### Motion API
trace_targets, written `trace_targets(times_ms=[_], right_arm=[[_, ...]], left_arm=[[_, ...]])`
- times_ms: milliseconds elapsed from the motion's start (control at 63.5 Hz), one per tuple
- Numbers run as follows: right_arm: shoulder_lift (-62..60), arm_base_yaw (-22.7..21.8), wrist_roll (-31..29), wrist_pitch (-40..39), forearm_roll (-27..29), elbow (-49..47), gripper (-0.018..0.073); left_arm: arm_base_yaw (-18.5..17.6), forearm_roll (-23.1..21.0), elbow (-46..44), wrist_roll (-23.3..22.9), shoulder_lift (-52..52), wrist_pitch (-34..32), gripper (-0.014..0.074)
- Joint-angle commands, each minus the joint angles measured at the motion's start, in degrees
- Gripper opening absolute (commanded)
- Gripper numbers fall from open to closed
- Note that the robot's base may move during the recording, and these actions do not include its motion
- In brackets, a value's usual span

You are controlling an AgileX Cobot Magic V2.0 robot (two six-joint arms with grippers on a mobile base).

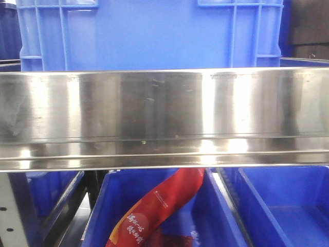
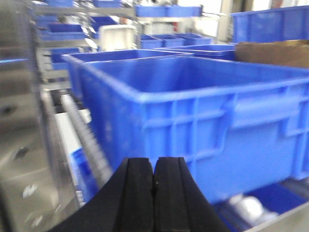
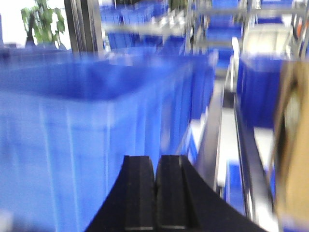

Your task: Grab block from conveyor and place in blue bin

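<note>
In the front view, a wide steel rail (image 1: 164,118) crosses the whole picture. Above it stands a big blue bin (image 1: 149,33). Below the rail there are more blue bins, and in the middle one (image 1: 216,216) lies a red packet (image 1: 154,213) with white letters. No block and no belt can be seen here.

In the left wrist view, the left gripper (image 2: 153,181) is at the bottom edge, and its two black fingers (image 2: 137,193) are pressed together with nothing between them. Just behind it stands a large blue bin (image 2: 203,140); what it holds is hidden by its wall. To the left of the bin runs a smooth metal rail (image 2: 87,140). A brown carton (image 2: 273,52) is at the far right. No block shows.

In the right wrist view, the picture is blurred. The right gripper (image 3: 155,193) is at the bottom, and its fingers (image 3: 140,193) are also pressed together and hold nothing. A blue bin (image 3: 91,140) fills the left side. To the right, a dark rail (image 3: 251,164) runs away from the camera. I cannot tell where the block is.
</note>
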Motion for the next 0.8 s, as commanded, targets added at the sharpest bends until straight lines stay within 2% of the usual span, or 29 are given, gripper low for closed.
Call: trace_targets(times_ms=[0,236,787], right_arm=[[-5.3,-0.35,0.0,-0.54,-0.35,4.55,-0.0168],[-14.28,-0.35,0.0,0.07,-0.35,7.03,-0.0168],[-15.9,-0.35,0.0,-0.17,-0.35,7.03,-0.0168]], left_arm=[[1.8,-0.6,3.21,0.06,-5.71,-0.65,-0.0111],[4.66,-0.6,4.84,0.06,-14.2,-0.8,-0.0111],[4.75,-0.6,4.84,0.06,-16.72,-0.8,-0.0111]])
